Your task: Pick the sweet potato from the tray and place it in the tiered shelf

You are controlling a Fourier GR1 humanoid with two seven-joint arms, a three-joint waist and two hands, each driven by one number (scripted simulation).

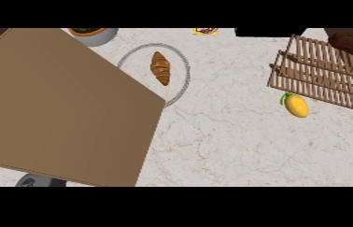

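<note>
Large brown panel (69,109) laid across left of view, covering part of plate (180,83); tray not identifiable, possibly this panel.
Sweet potato likely partly seen at top right edge, at the shelf.
Plate holds croissant (160,68).
Slatted wooden shelf (314,72) at right, tilted in view, dark brown rounded object at its top right corner.
Mango (296,105) on counter (228,142) just beside shelf.
Bowl (93,34) at top left, contents dark, unclear.
Neither robot hand in view; state cannot be told.

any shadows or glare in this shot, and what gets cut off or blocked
Head view: lighting is flat and even, with no glare on the marble counter and hardly any shadow under the mango; a big brown panel blocks the left half and covers part of the round plate with the croissant; the wooden shelf runs off the right edge; no hand shows.
</note>
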